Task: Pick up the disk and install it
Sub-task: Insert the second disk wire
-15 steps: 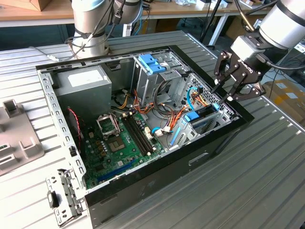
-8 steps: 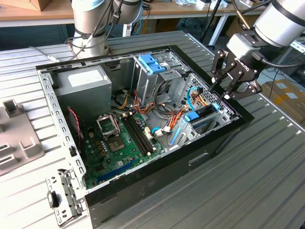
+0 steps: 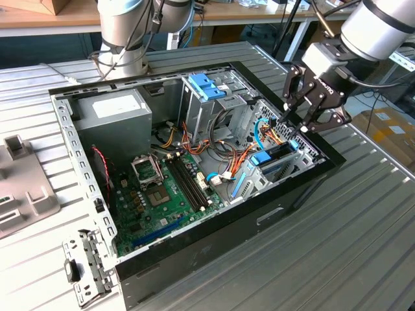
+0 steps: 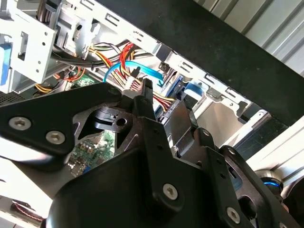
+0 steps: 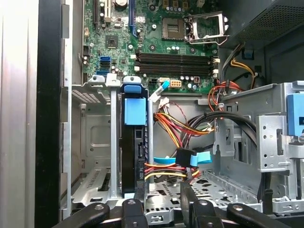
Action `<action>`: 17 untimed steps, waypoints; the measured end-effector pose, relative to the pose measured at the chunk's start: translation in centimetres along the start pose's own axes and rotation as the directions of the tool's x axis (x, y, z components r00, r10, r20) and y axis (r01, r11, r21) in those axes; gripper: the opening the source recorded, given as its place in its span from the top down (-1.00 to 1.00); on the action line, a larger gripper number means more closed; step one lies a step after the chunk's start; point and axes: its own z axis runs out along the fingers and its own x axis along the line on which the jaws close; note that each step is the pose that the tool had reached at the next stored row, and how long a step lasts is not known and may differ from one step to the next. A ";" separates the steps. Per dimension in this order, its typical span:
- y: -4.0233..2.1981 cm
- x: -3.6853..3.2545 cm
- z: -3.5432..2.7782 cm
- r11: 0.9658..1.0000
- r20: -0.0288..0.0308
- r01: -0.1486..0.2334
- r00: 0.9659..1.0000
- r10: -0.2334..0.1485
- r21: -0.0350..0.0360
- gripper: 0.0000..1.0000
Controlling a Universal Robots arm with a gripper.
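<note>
The disk (image 3: pixel 275 163) stands on edge in the metal drive bay at the front corner of the open computer case, on the exterior view's right, with its blue rails showing. In the first wrist view the disk (image 5: pixel 134 142) is seen edge-on, dark with a blue tab on its end. My gripper (image 3: pixel 293 126) hangs just above the bay, open, its black fingers spread over the disk and the cables and holding nothing. The first wrist view shows the gripper (image 5: pixel 162 190) with one finger in line with the disk's edge. One of its fingers (image 4: pixel 147 102) points into the bay in the second wrist view.
Red, yellow and orange cables (image 3: pixel 240 152) and a blue flat cable (image 3: pixel 259 126) crowd the space beside the bay. The case also holds a green motherboard (image 3: pixel 162 188), a grey power supply (image 3: pixel 110 113) and an upper cage with a light-blue bracket (image 3: pixel 207 87). A grey panel (image 3: pixel 19 181) lies on the slatted table.
</note>
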 end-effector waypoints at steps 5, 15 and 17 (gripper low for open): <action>0.28 -0.21 0.05 1.000 0.000 0.000 1.000 0.000 0.000 0.15; 1.49 -0.69 0.20 1.000 0.000 0.000 1.000 0.000 0.000 0.15; 1.73 -0.78 0.23 1.000 0.000 0.000 1.000 0.000 0.000 0.15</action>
